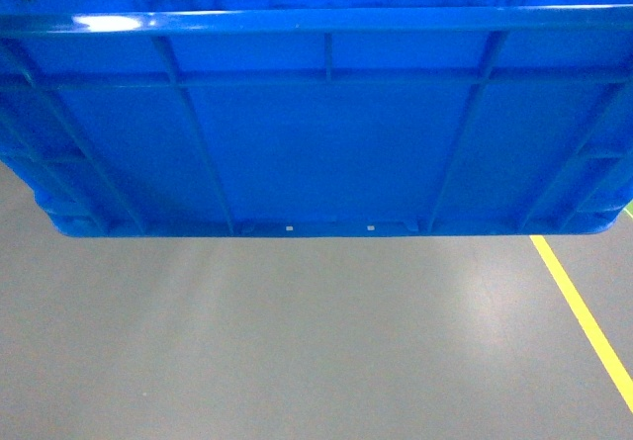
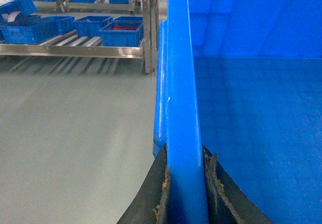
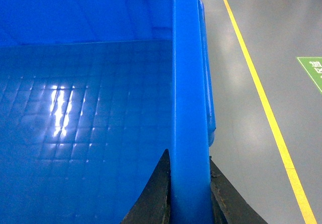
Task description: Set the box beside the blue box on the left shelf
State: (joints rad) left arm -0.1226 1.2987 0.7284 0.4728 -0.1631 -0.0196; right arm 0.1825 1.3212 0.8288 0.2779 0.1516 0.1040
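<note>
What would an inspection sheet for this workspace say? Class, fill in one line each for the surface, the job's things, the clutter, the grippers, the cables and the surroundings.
Surface: bare grey floor, glossy, with a yellow line on the right.
Job's things: box held up off the floor, empty inside; shelf with roller rails stands far off, in the left wrist view.
Clutter: small blue bins on the shelf, one holding red parts.
Grippers: left gripper shut on the box's left rim; right gripper shut on its right rim.
Cables: nothing seen.
Surroundings: green floor marking beyond the yellow line; steel frame beside the shelf.
</note>
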